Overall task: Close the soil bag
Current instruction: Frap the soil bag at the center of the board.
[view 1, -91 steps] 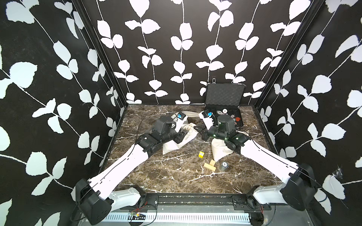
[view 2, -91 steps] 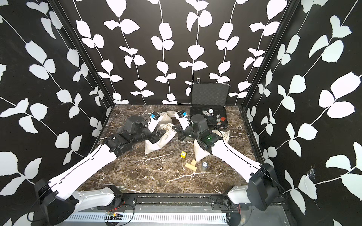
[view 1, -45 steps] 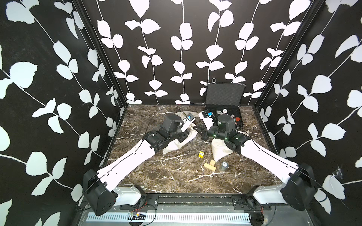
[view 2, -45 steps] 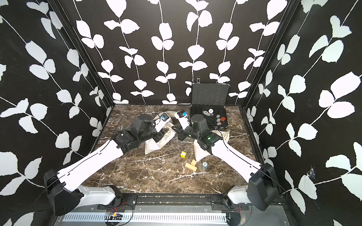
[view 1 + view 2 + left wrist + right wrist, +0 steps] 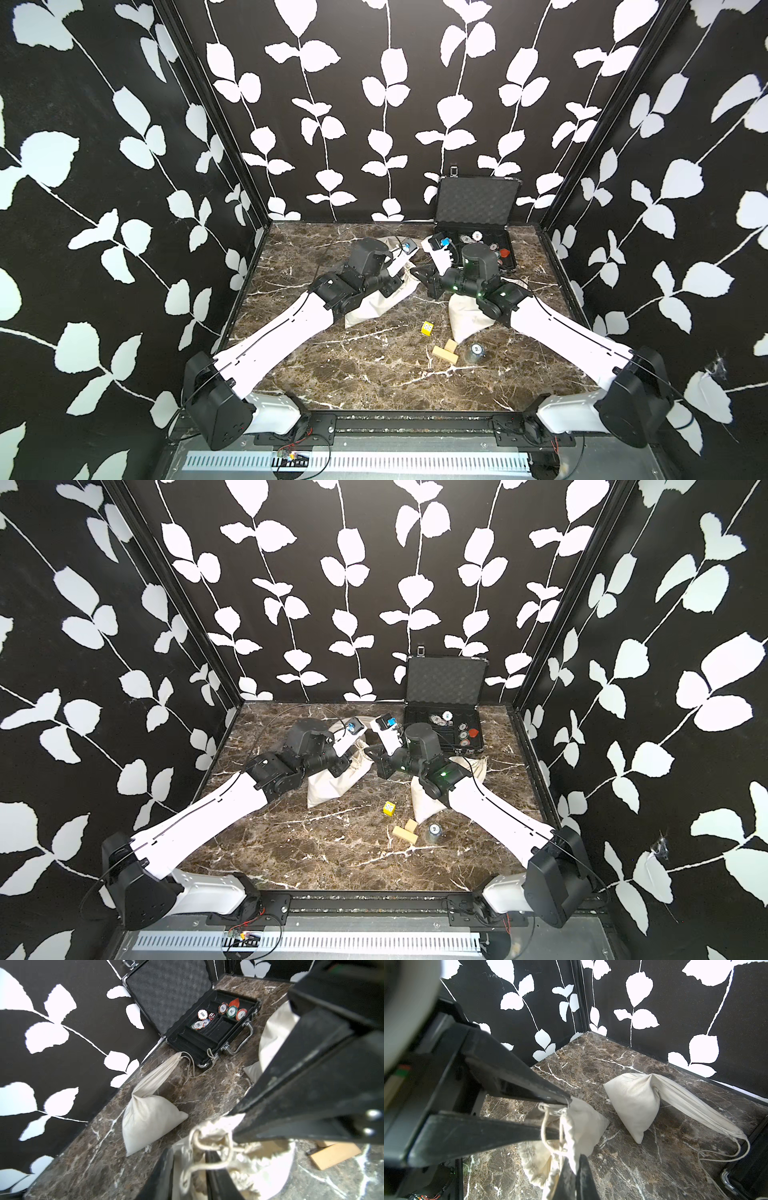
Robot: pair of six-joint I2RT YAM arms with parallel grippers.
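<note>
Reaching inward, left gripper and right gripper meet; both pinch soil bag.

A white poker chip reads "100".

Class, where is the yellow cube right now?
In both top views the yellow cube lies right of centre, between the left cloth bag and right cloth bag, behind the wooden blocks.

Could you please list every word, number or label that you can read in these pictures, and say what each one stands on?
"100": on the white poker chip in the open black case.
Other poker chips: they carry numbers, too blurred to read with certainty.
Yellow cube: dark marks on its faces, too small to read.
No other text is legible.
</note>
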